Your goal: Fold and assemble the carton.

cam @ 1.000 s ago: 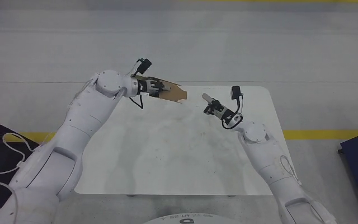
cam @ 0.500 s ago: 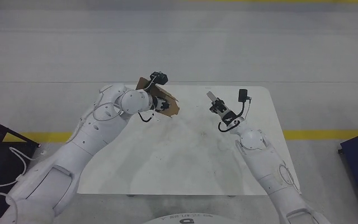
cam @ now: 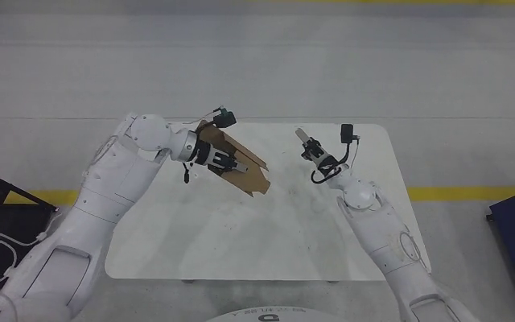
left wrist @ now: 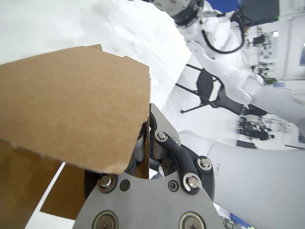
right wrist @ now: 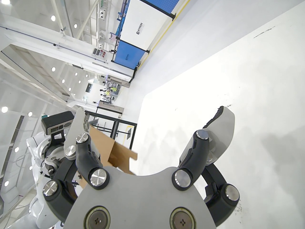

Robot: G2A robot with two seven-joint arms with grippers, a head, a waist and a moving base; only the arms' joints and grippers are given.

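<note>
Clamping brown carton (cam: 256, 179), left hand (cam: 239, 167) over white table (cam: 241, 233), right hand (cam: 302, 137) spread empty, grey floor (cam: 257, 64)

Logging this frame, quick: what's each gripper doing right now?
Left gripper: shut on the carton.
Right gripper: open, empty.

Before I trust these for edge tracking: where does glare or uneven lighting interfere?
Left wrist view: the table glares near white around the carton, which stands out. Right wrist view: bright ceiling lamps, table likewise washed pale. Top view: even light, no hot spots.
</note>
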